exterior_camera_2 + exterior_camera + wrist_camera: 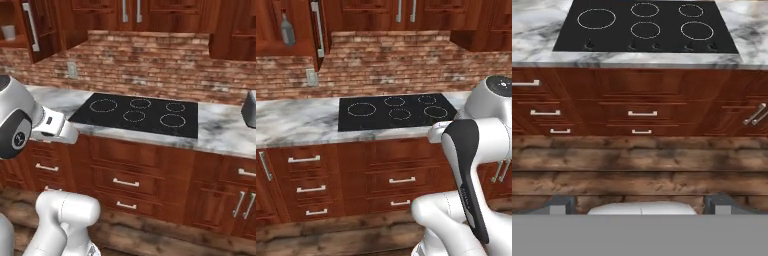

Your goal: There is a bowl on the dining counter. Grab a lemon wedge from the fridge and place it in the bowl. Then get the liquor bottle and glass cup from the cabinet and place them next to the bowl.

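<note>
A grey liquor bottle (287, 30) stands upright on a shelf of the open upper cabinet at the top left. In the right base view a pale glass cup (8, 32) sits on a shelf of that same cabinet, behind its swung-out door (34, 27). My gripper (641, 206) is open, with wide-set fingertips (559, 205) and nothing between them. It looks down at the wooden floor and the lower drawers below the cooktop, well under the cabinet. The bowl, the lemon wedge and the fridge are out of view.
A black cooktop (396, 111) lies in the marble counter (296, 125) against a brick wall. Drawers with metal handles (402, 179) fill the counter's front. A grey appliance (249, 109) stands at the counter's right end. More upper cabinets (130, 12) hang above.
</note>
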Robot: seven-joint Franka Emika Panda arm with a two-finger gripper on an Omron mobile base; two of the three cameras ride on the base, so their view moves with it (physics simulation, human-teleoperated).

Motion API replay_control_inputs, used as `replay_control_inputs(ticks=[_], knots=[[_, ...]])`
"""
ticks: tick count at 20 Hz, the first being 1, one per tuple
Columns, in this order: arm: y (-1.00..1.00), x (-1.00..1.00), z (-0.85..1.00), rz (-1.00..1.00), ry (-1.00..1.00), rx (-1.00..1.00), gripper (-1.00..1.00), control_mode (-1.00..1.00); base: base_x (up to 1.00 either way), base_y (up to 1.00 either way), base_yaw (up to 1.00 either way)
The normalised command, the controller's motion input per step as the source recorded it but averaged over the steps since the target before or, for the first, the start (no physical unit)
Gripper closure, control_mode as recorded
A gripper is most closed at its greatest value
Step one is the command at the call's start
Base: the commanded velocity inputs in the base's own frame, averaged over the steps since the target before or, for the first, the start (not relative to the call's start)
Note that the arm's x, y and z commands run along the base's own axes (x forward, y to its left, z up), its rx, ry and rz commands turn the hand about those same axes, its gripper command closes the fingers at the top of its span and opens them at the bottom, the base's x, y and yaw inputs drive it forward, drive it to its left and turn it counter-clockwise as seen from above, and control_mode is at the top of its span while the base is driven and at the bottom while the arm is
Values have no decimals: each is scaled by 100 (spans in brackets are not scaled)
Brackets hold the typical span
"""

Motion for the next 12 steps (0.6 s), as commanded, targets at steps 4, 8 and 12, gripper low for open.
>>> replay_control_inputs(ticks=[4, 8, 12], knots=[[0, 0, 0, 0, 0, 0, -100, 100, 59, 77, 0], [0, 0, 0, 0, 0, 0, -100, 100, 18, 97, 0], [0, 0, 0, 0, 0, 0, -100, 100, 0, 100, -1]])
